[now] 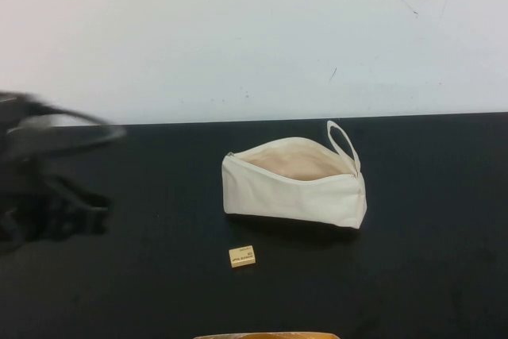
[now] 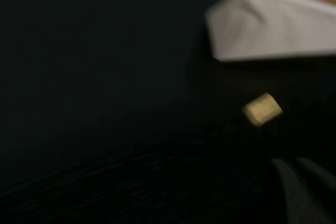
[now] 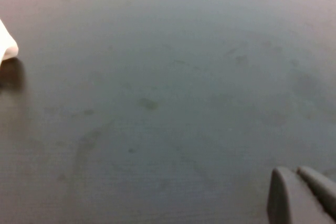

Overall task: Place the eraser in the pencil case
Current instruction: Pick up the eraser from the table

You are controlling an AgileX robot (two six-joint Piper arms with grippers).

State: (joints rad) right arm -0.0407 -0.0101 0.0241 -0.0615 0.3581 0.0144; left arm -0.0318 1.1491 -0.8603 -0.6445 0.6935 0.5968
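Observation:
The pale yellow eraser [image 1: 242,256] lies flat on the black table, just in front of the pencil case's left end. The cream-white pencil case [image 1: 294,192] stands upright in the middle of the table. Its zip is open, its beige lining shows, and its loop strap is at the right end. My left gripper [image 1: 55,204] is a blurred dark shape at the far left, well away from both. In the left wrist view the eraser [image 2: 262,109] and the pencil case [image 2: 273,30] lie ahead of the left gripper [image 2: 294,163], which is shut and empty. My right gripper [image 3: 296,174] is shut and empty over bare table.
The black table [image 1: 143,291] ends at a white wall behind. A tan-orange edge [image 1: 266,336] shows at the bottom of the high view. A white corner [image 3: 6,45] sits at the edge of the right wrist view. The right arm is out of the high view.

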